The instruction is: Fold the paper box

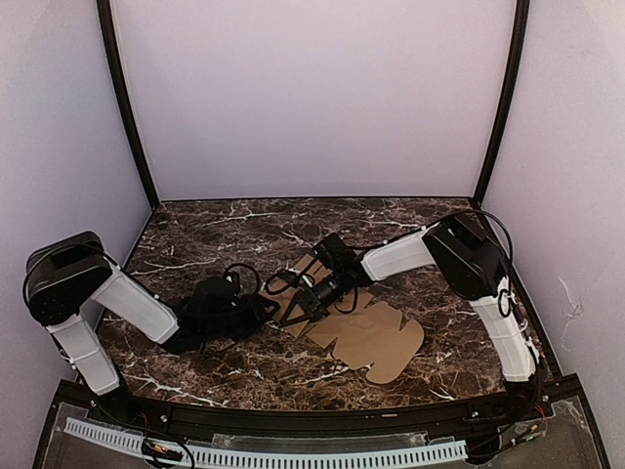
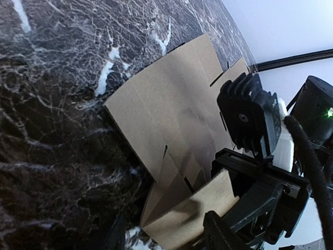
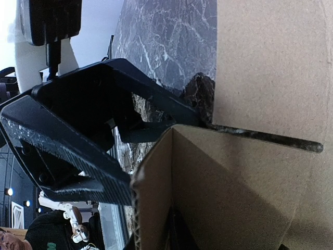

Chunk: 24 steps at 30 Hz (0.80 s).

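The paper box [image 1: 376, 337] is a brown die-cut cardboard sheet lying mostly flat on the marble table, with its left flaps raised. In the left wrist view one flap [image 2: 192, 208] stands up from the flat sheet [image 2: 166, 99]. My right gripper [image 1: 305, 305] is shut on this raised flap, and its black body [image 2: 247, 122] shows over the sheet. The folded corner [image 3: 171, 172] fills the right wrist view. My left gripper [image 1: 259, 313] is open at the sheet's left edge, its fingers [image 3: 156, 99] spread beside the flap, and one tip touches the sheet.
The dark marble table [image 1: 215, 230] is closed in by white walls at the back and sides, with black corner posts [image 1: 127, 107]. Both arms meet at the table's middle. A black rail [image 1: 293, 420] runs along the near edge.
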Each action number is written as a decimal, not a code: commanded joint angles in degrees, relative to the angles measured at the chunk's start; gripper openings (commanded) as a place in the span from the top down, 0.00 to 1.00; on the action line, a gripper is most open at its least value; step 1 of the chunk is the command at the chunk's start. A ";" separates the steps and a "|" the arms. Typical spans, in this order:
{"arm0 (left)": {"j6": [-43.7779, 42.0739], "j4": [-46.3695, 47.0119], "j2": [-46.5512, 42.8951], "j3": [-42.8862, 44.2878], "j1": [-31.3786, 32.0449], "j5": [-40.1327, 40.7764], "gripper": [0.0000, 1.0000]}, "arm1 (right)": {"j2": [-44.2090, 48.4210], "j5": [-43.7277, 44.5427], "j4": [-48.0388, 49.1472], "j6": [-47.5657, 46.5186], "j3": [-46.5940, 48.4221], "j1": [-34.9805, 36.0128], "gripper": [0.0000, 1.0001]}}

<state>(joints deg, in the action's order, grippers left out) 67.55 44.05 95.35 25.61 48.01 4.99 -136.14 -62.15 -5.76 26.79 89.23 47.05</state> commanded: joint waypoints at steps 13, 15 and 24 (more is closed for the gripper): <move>5.31 19.35 11.77 0.26 -2.64 -7.39 0.87 | 4.93 10.87 -16.26 -11.12 1.00 -1.94 0.54; 5.31 19.70 12.38 0.42 -2.78 -7.59 0.90 | 6.80 15.29 -20.02 -13.73 1.65 -2.40 0.48; 5.27 21.82 15.75 2.11 -3.31 -9.39 0.99 | 15.17 24.74 -25.78 -19.16 1.10 -5.08 0.35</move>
<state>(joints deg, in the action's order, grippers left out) 73.10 65.69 109.54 27.11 45.17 -3.25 -125.14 -44.16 -27.31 11.77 90.24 43.99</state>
